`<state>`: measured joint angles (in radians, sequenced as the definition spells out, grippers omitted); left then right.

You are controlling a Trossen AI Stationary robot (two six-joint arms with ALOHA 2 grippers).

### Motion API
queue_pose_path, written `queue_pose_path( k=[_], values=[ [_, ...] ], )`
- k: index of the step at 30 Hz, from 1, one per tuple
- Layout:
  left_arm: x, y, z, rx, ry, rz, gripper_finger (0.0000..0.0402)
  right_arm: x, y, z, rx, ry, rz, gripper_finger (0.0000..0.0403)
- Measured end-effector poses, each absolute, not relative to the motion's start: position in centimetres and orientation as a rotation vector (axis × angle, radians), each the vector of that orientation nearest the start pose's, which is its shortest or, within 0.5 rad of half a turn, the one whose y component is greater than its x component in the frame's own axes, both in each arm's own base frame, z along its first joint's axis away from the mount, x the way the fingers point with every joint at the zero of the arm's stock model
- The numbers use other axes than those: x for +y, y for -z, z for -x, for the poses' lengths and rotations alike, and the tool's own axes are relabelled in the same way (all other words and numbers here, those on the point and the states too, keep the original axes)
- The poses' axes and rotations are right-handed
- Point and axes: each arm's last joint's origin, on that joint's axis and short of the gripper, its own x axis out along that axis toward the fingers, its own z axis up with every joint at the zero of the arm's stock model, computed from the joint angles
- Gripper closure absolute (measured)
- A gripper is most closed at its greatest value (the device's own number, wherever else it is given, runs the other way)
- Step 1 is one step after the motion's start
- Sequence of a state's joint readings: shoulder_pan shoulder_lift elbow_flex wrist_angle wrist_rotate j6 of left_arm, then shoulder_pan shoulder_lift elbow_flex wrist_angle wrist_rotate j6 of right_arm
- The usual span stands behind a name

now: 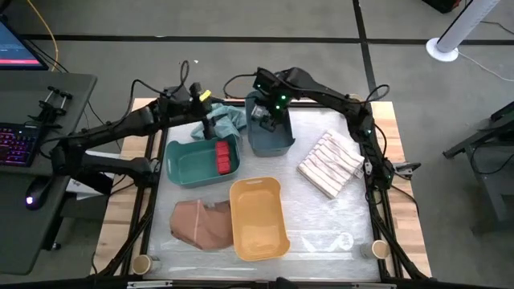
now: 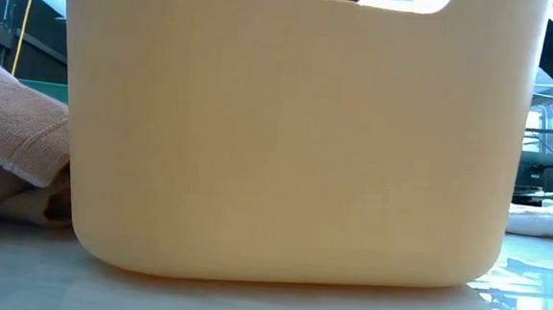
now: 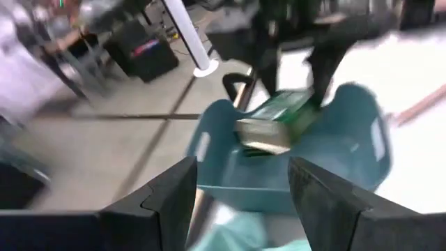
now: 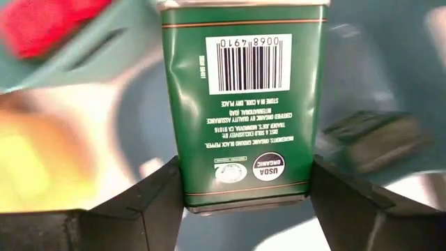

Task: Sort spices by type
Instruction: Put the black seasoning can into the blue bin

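Right end effector (image 4: 245, 199) grips green tin (image 4: 245, 104) between its fingers, long axis running out ahead, blue bin (image 1: 271, 138) directly below; left end effector (image 3: 240, 192), wide and empty, hovers just beside.

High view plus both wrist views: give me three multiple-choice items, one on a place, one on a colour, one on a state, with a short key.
1. Where do the red boxy spice containers lie?
A. green plastic bin
B. yellow plastic bin
C. striped cloth

2. What colour is the rectangular spice tin between the right hand's fingers?
A. red
B. dark green
C. tan

3. What state is the left hand in?
A. shut on a jar
B. open, empty
C. shut on the teal cloth

Key: 1 A, red boxes sit at the green bin's end. 2 B, green barcoded side shows. 3 B, nothing lies between its fingers.
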<state>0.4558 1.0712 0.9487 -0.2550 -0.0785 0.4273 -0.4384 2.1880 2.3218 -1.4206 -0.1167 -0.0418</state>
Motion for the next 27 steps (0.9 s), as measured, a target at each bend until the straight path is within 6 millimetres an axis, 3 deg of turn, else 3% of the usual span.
queue_pose_path(
  k=[5, 14, 21, 27],
  values=[
    [10.2, -32.4, -23.0, 0.571, -0.399, -0.610, 0.0183, -17.5, -32.2, -38.8, 1.238, 0.122, -0.484, 0.0147],
    [9.0, -30.4, -26.6, 0.613, -0.263, -0.895, 0.0172, -18.5, -32.8, -39.4, 1.121, 0.253, -0.643, 0.0147],
    [8.9, -28.4, -28.7, 0.672, -0.234, -1.026, 0.0172, -20.1, -32.9, -39.1, 1.043, 0.246, -0.852, 0.0147],
    [9.6, -27.6, -30.1, 0.684, -0.321, -1.081, 0.0172, -19.9, -32.9, -39.2, 1.043, 0.207, -0.880, 0.0147]
  ],
)
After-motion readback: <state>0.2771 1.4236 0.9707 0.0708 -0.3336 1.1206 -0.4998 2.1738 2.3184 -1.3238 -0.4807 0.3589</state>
